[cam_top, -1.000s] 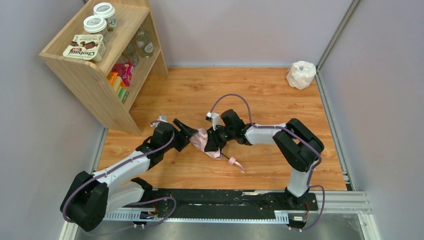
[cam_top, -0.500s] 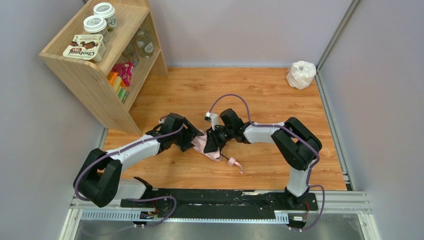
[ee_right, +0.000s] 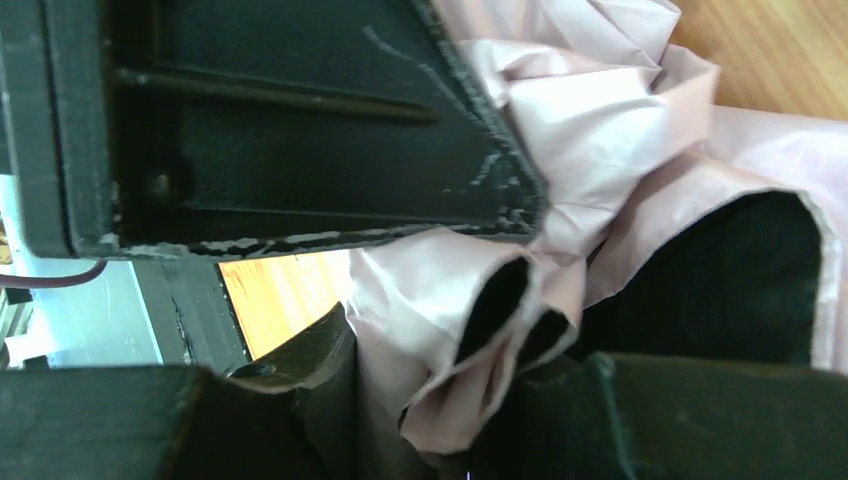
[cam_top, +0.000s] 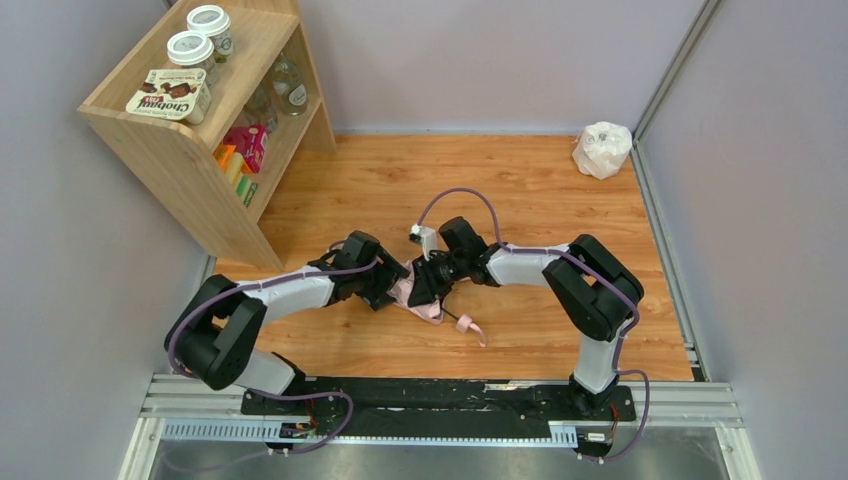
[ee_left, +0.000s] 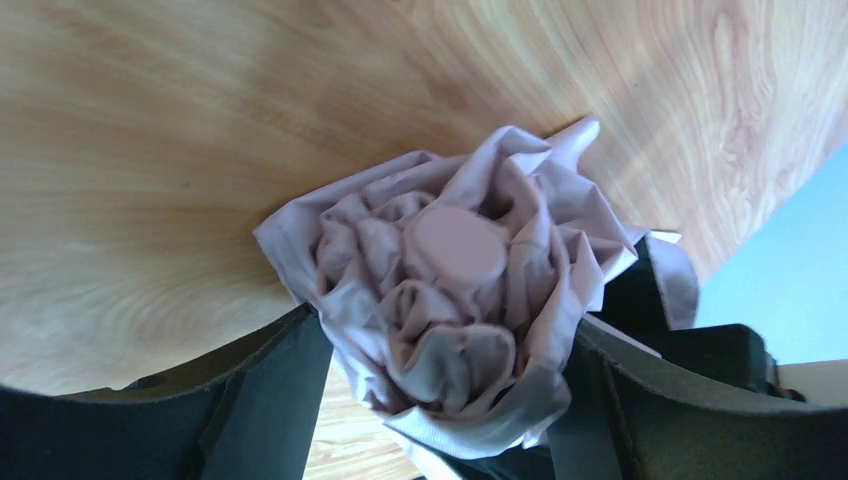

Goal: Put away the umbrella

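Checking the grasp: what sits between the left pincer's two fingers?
The umbrella, its bunched pink end filling the left pincer's gap, as the left wrist view shows.

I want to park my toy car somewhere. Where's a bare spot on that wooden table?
The big stretch of table between the shelf and the white bag is bare, and so is the strip right of the right arm. The middle is crowded: the left hand and right hand meet at the umbrella.
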Controlling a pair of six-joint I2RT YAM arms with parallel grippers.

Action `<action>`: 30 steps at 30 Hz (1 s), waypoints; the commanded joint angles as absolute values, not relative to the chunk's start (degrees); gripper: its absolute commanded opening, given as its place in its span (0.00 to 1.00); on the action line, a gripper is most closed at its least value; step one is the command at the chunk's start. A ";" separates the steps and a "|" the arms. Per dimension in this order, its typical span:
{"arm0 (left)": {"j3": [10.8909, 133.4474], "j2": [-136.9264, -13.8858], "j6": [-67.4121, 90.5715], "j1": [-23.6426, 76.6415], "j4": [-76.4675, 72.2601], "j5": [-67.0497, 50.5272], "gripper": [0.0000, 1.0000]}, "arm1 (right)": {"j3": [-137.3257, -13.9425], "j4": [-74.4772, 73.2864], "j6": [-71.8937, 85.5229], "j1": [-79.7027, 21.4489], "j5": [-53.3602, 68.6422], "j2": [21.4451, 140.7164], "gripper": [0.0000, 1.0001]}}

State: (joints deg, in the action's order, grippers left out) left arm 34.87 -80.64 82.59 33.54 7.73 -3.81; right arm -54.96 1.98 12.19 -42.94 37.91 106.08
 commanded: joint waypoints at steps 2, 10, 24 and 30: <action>30.16 -87.80 83.94 33.84 3.18 -0.61 0.78 | -55.63 -5.36 10.02 -43.24 37.61 108.28 0.00; 22.68 -88.07 84.46 33.84 -6.69 1.76 0.21 | -56.68 -8.52 6.24 -44.64 35.69 105.30 0.00; 24.08 -85.34 82.27 33.84 -3.96 -1.14 0.00 | -66.88 -21.01 1.51 -51.23 8.56 94.67 0.83; 24.70 -84.55 82.62 33.84 -2.64 -1.85 0.00 | -66.89 -17.50 -5.62 -57.99 -2.78 96.67 0.97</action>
